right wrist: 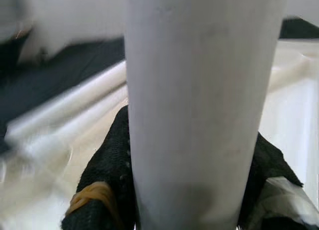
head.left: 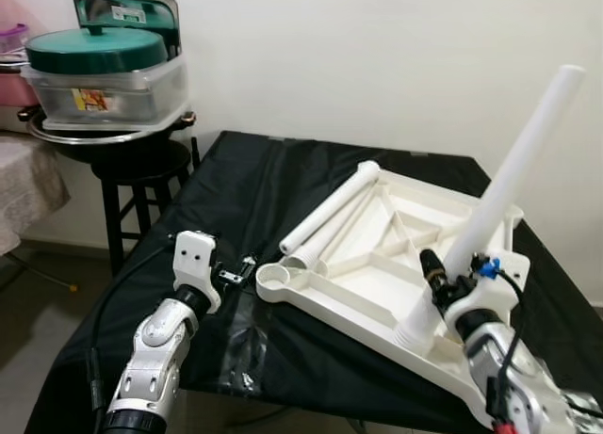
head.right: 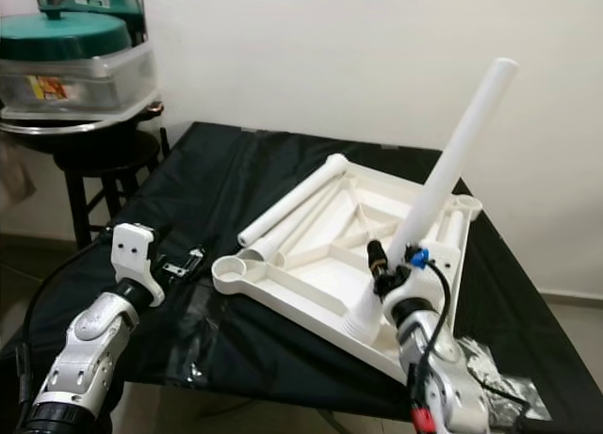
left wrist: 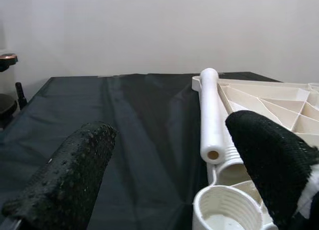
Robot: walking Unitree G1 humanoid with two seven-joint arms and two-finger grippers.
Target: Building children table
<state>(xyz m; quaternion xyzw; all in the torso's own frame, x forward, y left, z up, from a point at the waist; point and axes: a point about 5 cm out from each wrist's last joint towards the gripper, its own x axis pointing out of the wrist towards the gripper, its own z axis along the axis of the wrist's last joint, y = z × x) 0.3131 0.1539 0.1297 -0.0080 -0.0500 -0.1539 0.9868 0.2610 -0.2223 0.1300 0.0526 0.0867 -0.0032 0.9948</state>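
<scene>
Covering the counter (head.left: 283, 180) ahead of both tools is a black sheet, and on it, just beyond the left tool and under the right one, lies the white tabletop (head.left: 396, 255) turned underside up, its ribs and corner sockets showing. Two loose white legs (head.left: 330, 213) lie side by side along the tabletop's edge, beyond the left tool, their near ends just past the threaded socket (left wrist: 227, 215). Well off to the left tool's far side stands a black stool (head.left: 141, 170) carrying a clear box with a green lid (head.left: 99, 72). The right tool (head.left: 450, 283) is closed around a third white leg (head.left: 513, 175) near its lower end; that leg tilts up and away, its threaded foot at the tabletop's near corner. The left tool (left wrist: 169, 165) hangs spread wide and holds nothing, one finger (left wrist: 264, 160) beside the socket.
</scene>
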